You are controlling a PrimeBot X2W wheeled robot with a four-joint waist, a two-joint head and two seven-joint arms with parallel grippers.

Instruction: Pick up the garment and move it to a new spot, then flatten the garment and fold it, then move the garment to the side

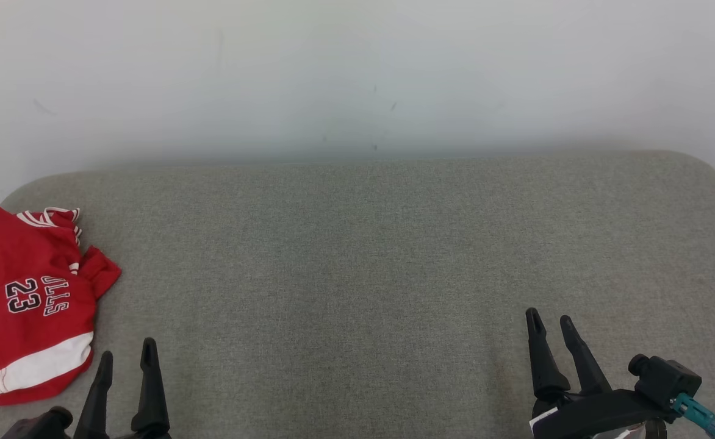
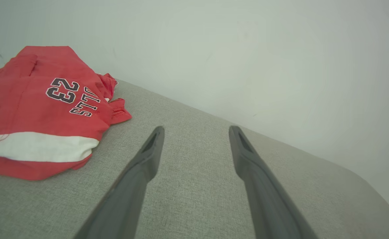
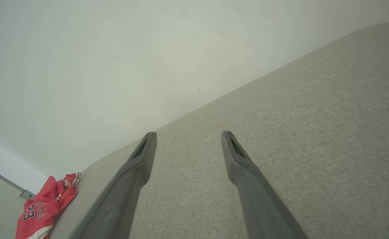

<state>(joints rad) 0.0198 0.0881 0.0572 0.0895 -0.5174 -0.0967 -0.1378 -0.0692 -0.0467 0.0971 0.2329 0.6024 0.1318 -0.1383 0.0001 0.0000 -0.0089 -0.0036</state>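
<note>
The garment (image 1: 25,299) is a crumpled red jersey with a white band and the number 23, lying at the far left edge of the grey fabric surface (image 1: 357,262). My left gripper (image 1: 127,356) stands open just to its right, near the front edge, with nothing between its fingers. The left wrist view shows the garment (image 2: 45,113) to the upper left of that open gripper (image 2: 196,131). My right gripper (image 1: 549,320) is open at the lower right, far from the garment. The right wrist view has the garment (image 3: 46,207) small at the lower left, beyond the open right gripper (image 3: 188,136).
The grey surface has rounded back corners and meets a plain pale wall (image 1: 357,73) at the back. A wide stretch of bare fabric lies between the two grippers.
</note>
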